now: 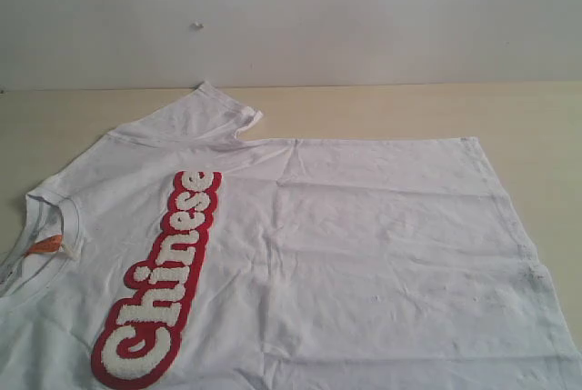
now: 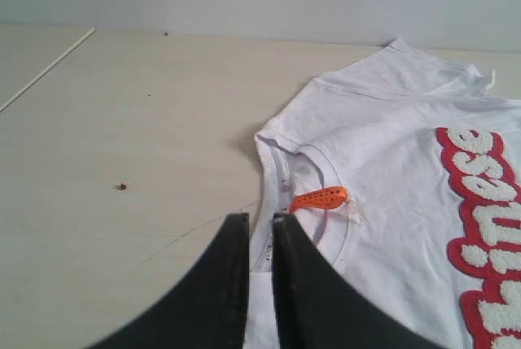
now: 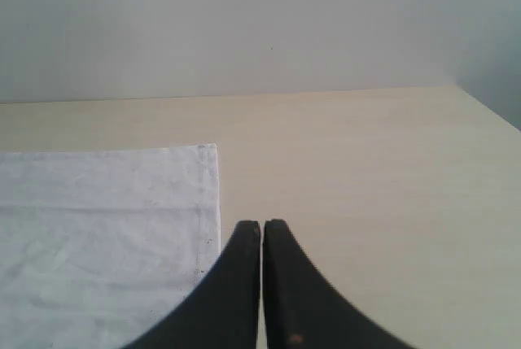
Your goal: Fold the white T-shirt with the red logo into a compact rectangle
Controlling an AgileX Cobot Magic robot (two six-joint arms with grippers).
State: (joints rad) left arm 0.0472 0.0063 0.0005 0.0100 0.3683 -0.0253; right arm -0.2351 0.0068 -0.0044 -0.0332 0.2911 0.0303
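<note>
Left gripper (image 2: 259, 217), jaws near shut w/ nothing held, is held in the air short of the collar (image 2: 275, 158); right gripper (image 3: 261, 224), clenched empty, in the air away from the hem corner (image 3: 207, 155). We see the white T-shirt (image 1: 364, 245) flat on the table (image 1: 409, 108), long axis L-to-R between them.

End effector (image 2: 259, 219) short of the collar of the white T-shirt (image 2: 383, 121). Jaws nearly together with a narrow gap; no grip on cloth. Orange neck tag (image 2: 319, 198) well beyond the tips. Red logo (image 2: 488, 227) across chest. One sleeve points toward the bench (image 2: 122, 121) far edge.
</note>
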